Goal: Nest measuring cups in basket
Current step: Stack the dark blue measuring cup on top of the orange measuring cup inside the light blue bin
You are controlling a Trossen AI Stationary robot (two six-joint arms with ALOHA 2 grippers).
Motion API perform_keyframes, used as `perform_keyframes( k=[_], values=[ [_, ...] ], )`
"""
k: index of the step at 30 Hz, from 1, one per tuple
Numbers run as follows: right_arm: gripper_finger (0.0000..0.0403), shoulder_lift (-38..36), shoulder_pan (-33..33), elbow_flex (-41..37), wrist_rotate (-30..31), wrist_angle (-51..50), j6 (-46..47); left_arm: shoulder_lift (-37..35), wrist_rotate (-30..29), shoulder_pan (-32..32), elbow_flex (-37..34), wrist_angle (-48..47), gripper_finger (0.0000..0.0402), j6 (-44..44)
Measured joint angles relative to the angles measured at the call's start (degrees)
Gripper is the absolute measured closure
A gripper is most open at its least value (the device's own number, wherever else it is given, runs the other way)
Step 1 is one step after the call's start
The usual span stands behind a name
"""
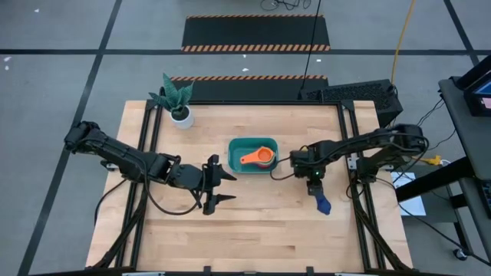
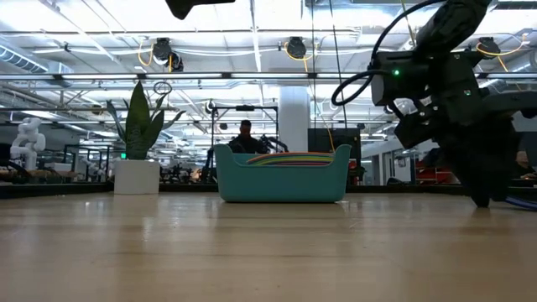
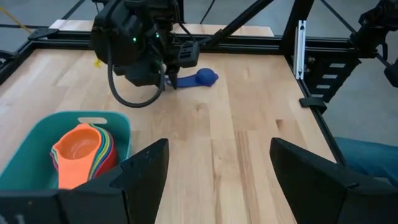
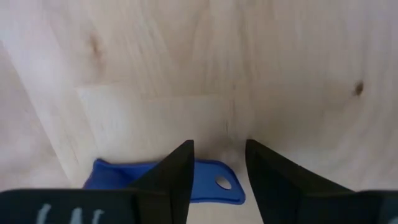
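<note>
Right pincer (image 4: pixel 217 165) just above dark blue cup (image 4: pixel 214 182) handle, pointing down

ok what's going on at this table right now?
The robot is nesting plastic measuring cups in the teal rectangular plastic basket. A stack with the orange cup on top already sits inside. The right gripper is down over the flat handle of the dark blue measuring cup, which lies on the wooden table beside the basket, one finger above the handle and the other just past its tip, not yet clamped. The left gripper waits open on the basket's other side.
</note>
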Motion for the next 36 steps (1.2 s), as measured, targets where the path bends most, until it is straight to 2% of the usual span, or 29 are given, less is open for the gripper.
perform_keyframes(
  k=[5, 14, 24, 36],
  values=[
    [0.0262, -1.8, -0.5, 0.7, 0.1, -0.7, 2.0, 0.0, 0.0, 0.0, 0.0, 0.0, 0.0119, 0.0],
    [0.0262, -2.9, -0.6, 1.2, 4.6, -1.7, 6.1, 0.0, 0.0, 0.0, 0.0, 0.0, 0.0119, 0.0],
    [0.0261, -3.0, -0.7, 1.2, 4.6, -6.9, 1.7, 0.0, -1.1, 0.0, 0.0, 0.0, 0.0119, -0.2],
    [0.0261, -3.0, -2.1, 1.3, 2.8, -7.0, -2.1, 0.0, -1.9, 0.0, 0.0, 0.0, 0.0119, 0.0]
  ],
)
